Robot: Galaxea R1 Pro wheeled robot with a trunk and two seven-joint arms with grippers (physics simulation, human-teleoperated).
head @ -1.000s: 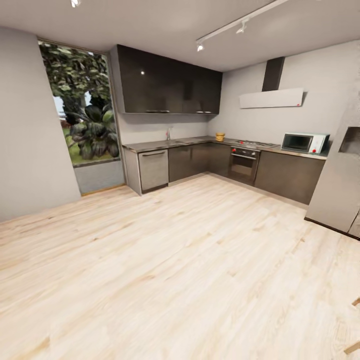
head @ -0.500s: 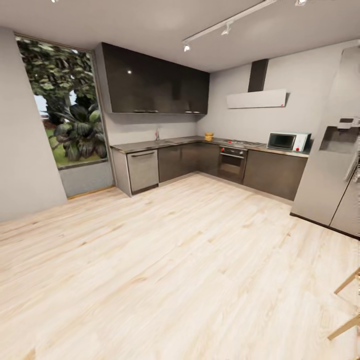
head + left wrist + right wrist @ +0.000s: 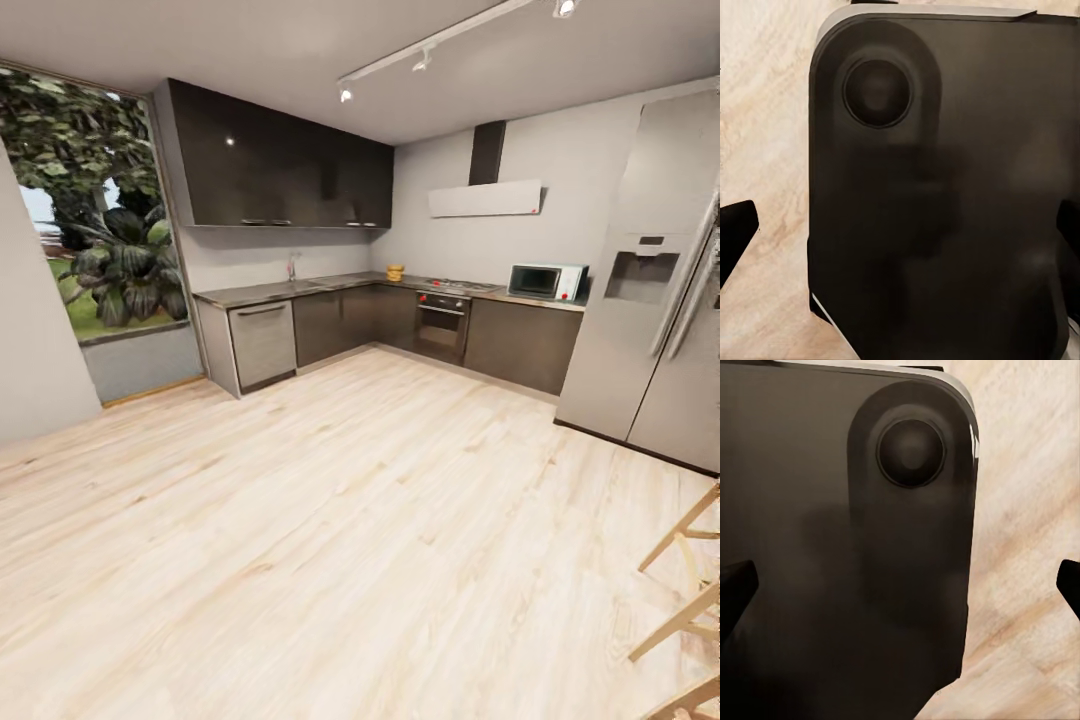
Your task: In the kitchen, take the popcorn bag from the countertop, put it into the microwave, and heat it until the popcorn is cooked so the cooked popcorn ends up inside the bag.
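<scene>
One bag point(image 3: 396, 272) on the far worktop point(image 3: 330, 285), at the corner. One microwave point(image 3: 545, 281) well to its right, at the worktop's right end beside the fridge point(image 3: 650, 280). No readable writing. Wide bare wood floor point(image 3: 330, 520) open between here and the cabinets; stool legs point(image 3: 685, 590) near right. Left pincer point(image 3: 900, 247) and right pincer point(image 3: 900, 592) with dark fingertips at the wrist-view edges, spread wide apart over the black base.

Pale wood-grain floor point(image 3: 330, 520), glossy black cabinets point(image 3: 280, 160), grey countertop point(image 3: 270, 291), mint-white microwave point(image 3: 545, 282), tiny yellow popcorn bag point(image 3: 395, 272), silver fridge point(image 3: 650, 290).
</scene>
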